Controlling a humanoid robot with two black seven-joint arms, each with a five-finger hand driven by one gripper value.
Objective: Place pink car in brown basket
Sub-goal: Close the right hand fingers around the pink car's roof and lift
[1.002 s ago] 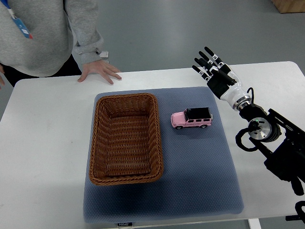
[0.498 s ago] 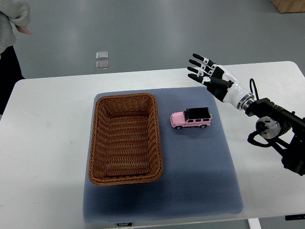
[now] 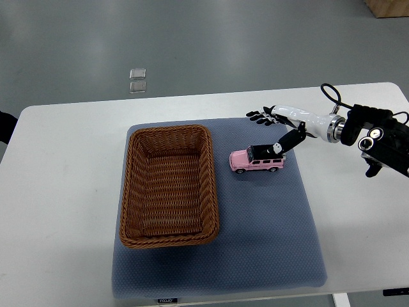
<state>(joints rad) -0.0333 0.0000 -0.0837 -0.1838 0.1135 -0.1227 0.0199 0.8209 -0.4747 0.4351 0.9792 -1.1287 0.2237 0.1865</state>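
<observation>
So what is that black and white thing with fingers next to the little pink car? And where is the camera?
That thing is a robot's right hand. Its arm comes in from the right side of the picture. The fingers are spread out just behind the pink car, and the thumb reaches down by the car's black roof. It is not holding the car yet; I cannot tell if the thumb touches it.

The camera sits up high on the robot's own side and looks steeply down.

On the white table lies a blue-grey mat. On the mat sit the car and, to its left, a brown basket made of woven wicker, with nothing in it. The robot's job is to put the car in the basket. The robot's other hand is not in the picture.
</observation>
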